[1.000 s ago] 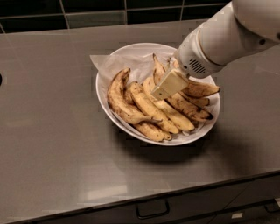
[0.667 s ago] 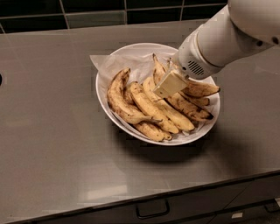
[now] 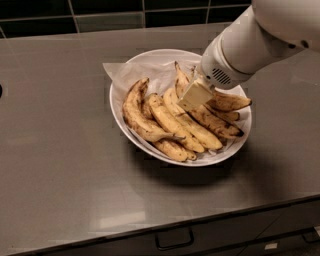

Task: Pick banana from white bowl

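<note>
Hovering low over the right-hand middle of the fruit pile, the cream-coloured, blocky pincer (image 3: 194, 95) at the end of the thick white robot arm (image 3: 250, 42) points down and to the left, just above or touching the fruit. Whether it is apart or together cannot be told, and nothing can be made out in its hold. Directly under it runs the task's banana (image 3: 216, 123), the long, slim yellow one streaked heavily with brown-black, its pointed dark stem rising toward the far rim and its blackened tip lying near the right-hand rim. The pincer hides its middle, which suggests the approach is aimed there, where a slim fruit would balance best when lifted. The banana lies in the wide, shallow, round white bowl (image 3: 118, 112), against plumper, cleaner yellow bananas (image 3: 172, 122) on one side and a shorter spotted banana (image 3: 229, 102) on the other, so the neighbours crowd the grasp and may be nudged. Crumpled white paper (image 3: 122, 72) lines the bowl, likely to cushion the fruit, and pokes out over the far left rim. The bowl stands on a smooth grey tabletop (image 3: 60, 150), with dark wall tiles (image 3: 105, 7) behind and a drawer handle (image 3: 174, 240) below the front edge. The step in hand looks like the last approach before the grasp; the lift is not yet done.
</note>
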Tool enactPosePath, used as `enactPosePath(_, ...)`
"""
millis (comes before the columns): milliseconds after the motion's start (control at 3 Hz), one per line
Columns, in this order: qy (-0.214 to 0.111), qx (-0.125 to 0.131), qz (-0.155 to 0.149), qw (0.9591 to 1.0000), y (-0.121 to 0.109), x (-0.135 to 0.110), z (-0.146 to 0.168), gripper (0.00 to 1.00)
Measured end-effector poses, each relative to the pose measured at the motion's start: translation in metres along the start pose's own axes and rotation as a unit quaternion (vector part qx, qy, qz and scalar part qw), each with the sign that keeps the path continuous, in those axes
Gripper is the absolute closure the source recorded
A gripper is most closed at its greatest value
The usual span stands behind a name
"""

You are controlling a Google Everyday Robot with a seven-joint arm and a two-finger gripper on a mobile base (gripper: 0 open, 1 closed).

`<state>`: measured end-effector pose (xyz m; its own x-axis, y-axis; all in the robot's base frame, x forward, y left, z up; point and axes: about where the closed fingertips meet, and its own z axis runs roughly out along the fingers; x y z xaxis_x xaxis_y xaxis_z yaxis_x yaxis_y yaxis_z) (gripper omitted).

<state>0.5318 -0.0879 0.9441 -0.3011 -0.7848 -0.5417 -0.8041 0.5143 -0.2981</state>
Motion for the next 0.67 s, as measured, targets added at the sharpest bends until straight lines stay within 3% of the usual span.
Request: enactPosePath(667, 0.001, -0.005, 0.0, 1.0, 0.0004, 0.0, 0.0037, 0.43)
